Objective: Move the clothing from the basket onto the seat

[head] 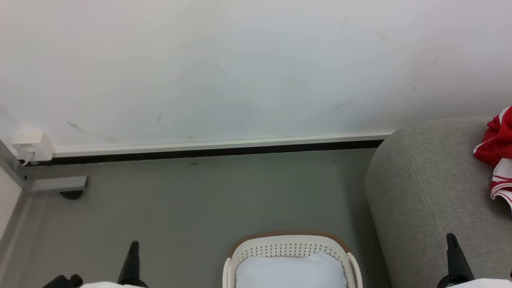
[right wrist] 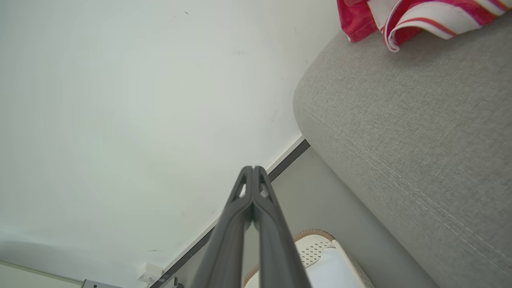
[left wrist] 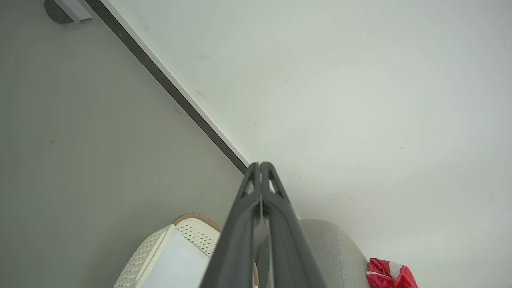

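- Head view: smooth grey floor (head: 180, 208) running up to a scuffed white wall (head: 240, 68), with a dark baseboard (head: 220, 147) along the joint and a white socket box (head: 32, 145) at far left.
- Standing on that floor at bottom centre: cream basket (head: 288, 245) with a brown rim, holding pale bluish-white clothing (head: 290, 273).
- Just right of the basket: grey fabric seat (head: 424, 192), bearing a red-and-white striped garment (head: 498, 148) at its right edge.
- Clenched on nothing: left gripper (head: 134, 245), over bare floor well left of the basket.
- Likewise pinched together and empty: right gripper (head: 451, 237), before the seat, with the basket off to its left.
- Wrist views: each pair of fingers pressed tip to tip, with the basket low beside them.
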Controlling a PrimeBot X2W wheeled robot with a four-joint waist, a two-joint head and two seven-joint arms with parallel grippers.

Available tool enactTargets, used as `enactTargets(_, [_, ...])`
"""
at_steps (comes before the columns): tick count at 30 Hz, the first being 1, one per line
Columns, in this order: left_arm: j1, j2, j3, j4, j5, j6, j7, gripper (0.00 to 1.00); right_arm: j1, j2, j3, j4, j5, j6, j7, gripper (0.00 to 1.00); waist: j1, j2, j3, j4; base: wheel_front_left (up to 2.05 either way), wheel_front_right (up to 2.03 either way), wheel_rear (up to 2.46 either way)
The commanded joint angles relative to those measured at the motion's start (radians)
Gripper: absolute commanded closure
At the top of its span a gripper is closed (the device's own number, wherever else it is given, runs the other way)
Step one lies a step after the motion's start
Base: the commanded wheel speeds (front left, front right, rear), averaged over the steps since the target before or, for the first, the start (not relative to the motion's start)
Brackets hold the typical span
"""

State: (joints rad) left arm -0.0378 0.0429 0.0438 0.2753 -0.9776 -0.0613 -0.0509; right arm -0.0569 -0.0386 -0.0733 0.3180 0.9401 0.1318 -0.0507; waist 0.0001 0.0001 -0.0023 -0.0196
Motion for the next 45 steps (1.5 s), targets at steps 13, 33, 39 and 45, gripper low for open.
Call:
enactTargets(13, [-0.036, 0.008, 0.022, -0.016, -0.168, -0.02, 0.043, 1.0, -0.032, -0.012, -0.014, -0.028, 0.172, -0.001, 0.042, 1.0, -0.0001, -0.0001, 0.0, 0.004, 0.0, 0.0, 0.0])
enactTargets(33, [-0.056, 0.009, 0.043, -0.02, -0.353, -0.04, 0.093, 1.0, -0.047, -0.014, -0.026, -0.046, 0.371, -0.001, 0.093, 1.0, -0.0001, -0.0001, 0.001, 0.009, 0.0, 0.0, 0.0])
enactTargets(39, [-0.061, 0.01, 0.049, -0.021, -0.406, -0.046, 0.106, 1.0, -0.048, -0.014, -0.029, -0.05, 0.423, -0.002, 0.106, 1.0, -0.0001, -0.0001, 0.001, 0.011, 0.0, 0.0, 0.0])
enactTargets(45, [-0.066, 0.01, 0.053, -0.022, -0.443, -0.051, 0.117, 1.0, -0.051, -0.014, -0.032, -0.053, 0.468, -0.002, 0.117, 1.0, -0.0001, -0.0001, 0.001, 0.012, 0.0, 0.0, 0.0])
